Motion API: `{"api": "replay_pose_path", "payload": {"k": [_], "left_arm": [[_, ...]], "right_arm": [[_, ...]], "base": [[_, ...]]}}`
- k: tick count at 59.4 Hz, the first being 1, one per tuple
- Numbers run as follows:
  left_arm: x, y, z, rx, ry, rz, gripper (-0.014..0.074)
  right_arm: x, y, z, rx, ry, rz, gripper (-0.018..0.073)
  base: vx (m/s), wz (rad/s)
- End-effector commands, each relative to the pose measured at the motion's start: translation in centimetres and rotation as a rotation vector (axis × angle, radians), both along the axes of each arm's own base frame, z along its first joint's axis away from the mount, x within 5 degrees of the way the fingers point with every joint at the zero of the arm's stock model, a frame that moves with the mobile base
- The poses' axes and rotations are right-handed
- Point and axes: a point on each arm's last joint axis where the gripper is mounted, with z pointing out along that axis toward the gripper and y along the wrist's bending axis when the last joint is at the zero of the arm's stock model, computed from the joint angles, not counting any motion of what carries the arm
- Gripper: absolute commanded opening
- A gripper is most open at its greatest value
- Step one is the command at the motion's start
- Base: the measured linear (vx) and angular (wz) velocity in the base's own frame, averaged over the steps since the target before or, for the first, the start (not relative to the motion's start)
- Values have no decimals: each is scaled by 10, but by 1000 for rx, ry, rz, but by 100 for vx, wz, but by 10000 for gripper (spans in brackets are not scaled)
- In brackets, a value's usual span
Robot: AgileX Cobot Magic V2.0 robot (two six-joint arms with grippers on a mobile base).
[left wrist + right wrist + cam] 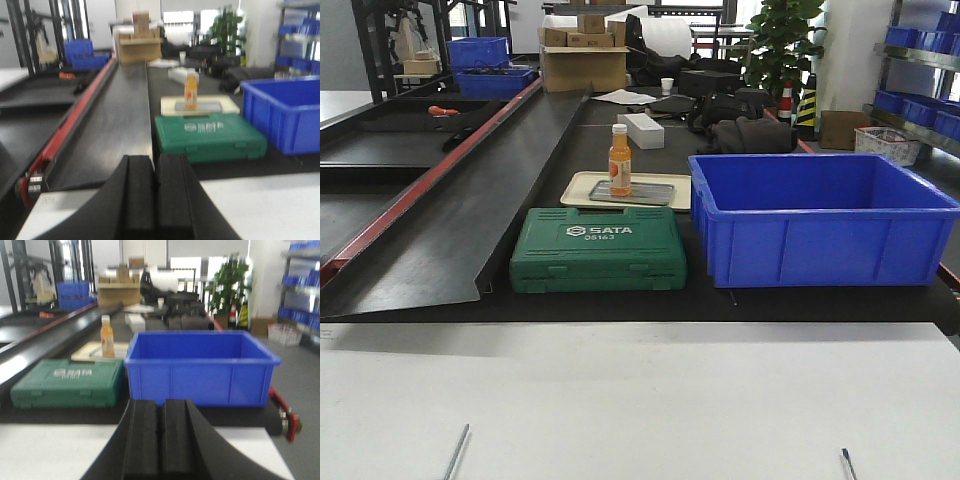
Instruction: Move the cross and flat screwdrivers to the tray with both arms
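White worktop point(640, 400) nearest, with a left screwdriver shaft point(457, 452) and a right screwdriver shaft point(847, 463) at its near edge, well apart.
Beyond it stand a blue crate point(820, 225), a green tool case point(598, 250) beside it, and a beige tray point(575, 190) behind carrying a small steel tray point(645, 192) and an orange bottle point(619, 160). Left hand point(155, 200) and right hand point(161, 440) are both clenched, empty.

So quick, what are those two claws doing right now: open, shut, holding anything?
Left gripper: shut, jaws pressed together, nothing between them.
Right gripper: shut, jaws pressed together, holding nothing.
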Motion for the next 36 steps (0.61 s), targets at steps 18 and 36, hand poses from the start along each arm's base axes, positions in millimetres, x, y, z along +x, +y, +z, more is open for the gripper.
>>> {"api": "replay_pose_path", "payload": {"k": [18, 36], "left_arm": [[29, -2, -3, -17, 40, 1, 125], [31, -2, -6, -16, 61, 0, 472]], "right_arm": [[17, 0, 4, -1, 19, -3, 153], [17, 0, 5, 7, 9, -2, 617]], "base": [[0, 0], [0, 0]]}}
